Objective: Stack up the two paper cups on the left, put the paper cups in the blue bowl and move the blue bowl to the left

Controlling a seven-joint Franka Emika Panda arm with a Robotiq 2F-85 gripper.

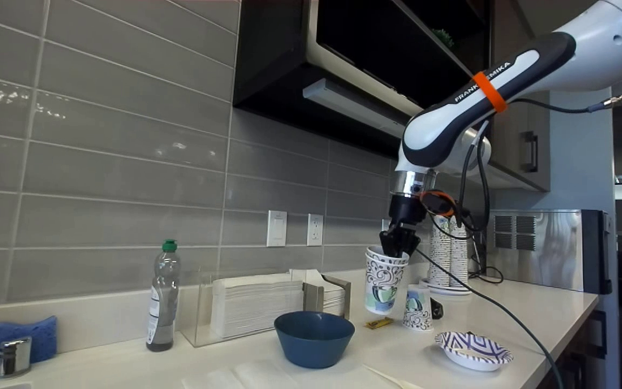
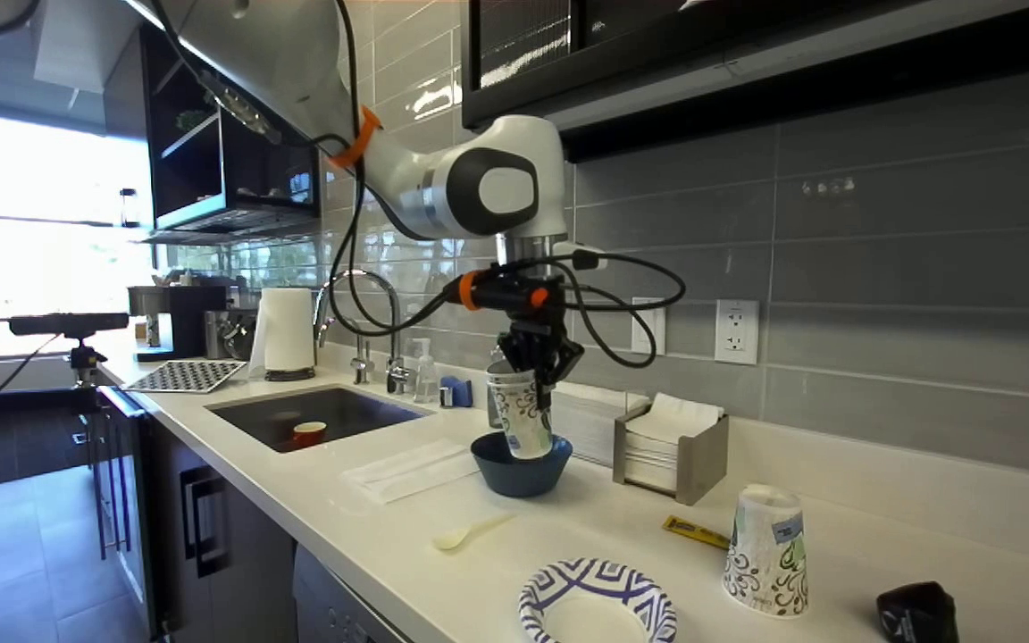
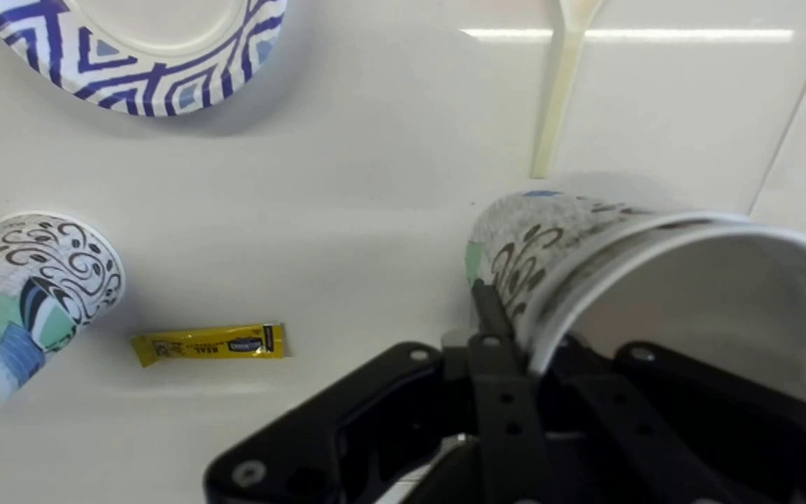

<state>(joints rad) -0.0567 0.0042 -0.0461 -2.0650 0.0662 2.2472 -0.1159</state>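
Note:
The two paper cups [image 1: 384, 283] are nested into one upright, slightly tilted stack with a double rim; they also show in an exterior view [image 2: 523, 420] and the wrist view [image 3: 550, 238]. My gripper [image 1: 397, 249] is shut on their rim, one finger outside the wall and one inside, as the wrist view [image 3: 515, 343] shows. The stack hangs above the counter. The blue bowl [image 1: 314, 340] stands on the counter, to the left of the stack there; in an exterior view the bowl [image 2: 522, 473] is partly hidden behind the cups. The bowl is out of the wrist view.
A similar cup [image 2: 766, 549] stands upside down on the counter near a yellow packet [image 2: 696, 532] and a black object [image 2: 916, 613]. A patterned dish [image 1: 474, 350], a pale plastic utensil [image 2: 472, 533], napkin holders [image 1: 257, 305] and a soap bottle [image 1: 163, 302] stand or lie around the bowl.

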